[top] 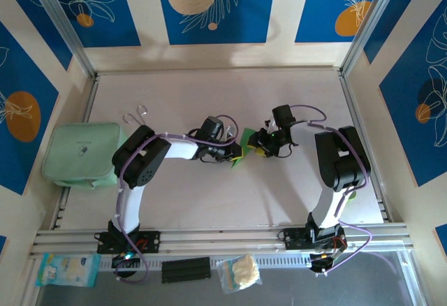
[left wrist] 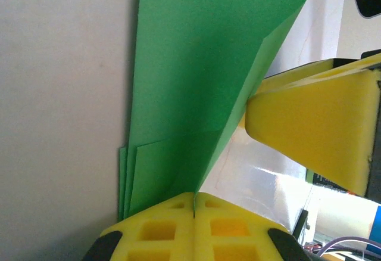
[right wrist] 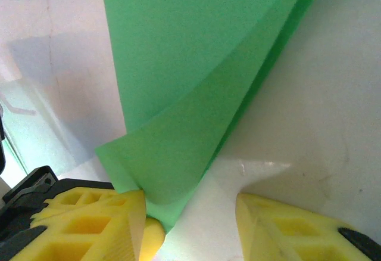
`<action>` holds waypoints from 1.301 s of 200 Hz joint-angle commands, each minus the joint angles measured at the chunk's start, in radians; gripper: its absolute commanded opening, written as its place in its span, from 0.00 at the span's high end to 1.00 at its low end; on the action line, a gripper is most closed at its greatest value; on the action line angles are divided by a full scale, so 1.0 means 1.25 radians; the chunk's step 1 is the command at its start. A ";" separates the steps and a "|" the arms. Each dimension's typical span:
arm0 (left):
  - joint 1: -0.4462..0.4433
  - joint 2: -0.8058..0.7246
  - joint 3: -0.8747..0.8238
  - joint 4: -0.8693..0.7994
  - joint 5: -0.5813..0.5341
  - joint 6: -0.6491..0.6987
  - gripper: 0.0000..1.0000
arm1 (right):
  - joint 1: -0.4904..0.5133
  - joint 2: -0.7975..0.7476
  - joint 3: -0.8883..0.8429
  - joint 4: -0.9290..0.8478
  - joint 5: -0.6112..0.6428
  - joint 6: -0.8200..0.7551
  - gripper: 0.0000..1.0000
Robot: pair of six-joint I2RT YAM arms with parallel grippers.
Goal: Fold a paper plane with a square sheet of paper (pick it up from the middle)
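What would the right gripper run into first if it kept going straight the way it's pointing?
Most likely the green paper, whose curled edge sits just ahead of the right gripper; depth is unclear.

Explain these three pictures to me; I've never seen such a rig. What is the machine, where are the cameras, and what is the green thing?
Two robot arms are bolted at the near edge of a table. The top picture looks down from above. The other two come from a camera on each wrist, so the yellow blocks at the bottom are that arm's own fingers. The left gripper is shut on the green paper sheet, which shows folded layers. The right gripper stands open, with the paper's curled flap beside one finger. A pale mint pouch lies at the table's left side.
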 commanded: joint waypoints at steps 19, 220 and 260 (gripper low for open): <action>0.011 0.002 -0.024 0.026 0.010 -0.012 0.93 | 0.019 0.049 0.033 -0.015 0.029 -0.011 0.54; 0.011 -0.074 -0.088 0.052 -0.018 -0.023 0.79 | 0.071 0.161 0.161 -0.180 0.144 -0.004 0.48; 0.010 -0.089 -0.095 0.037 -0.030 -0.019 0.76 | 0.075 0.171 0.170 -0.188 0.147 -0.009 0.47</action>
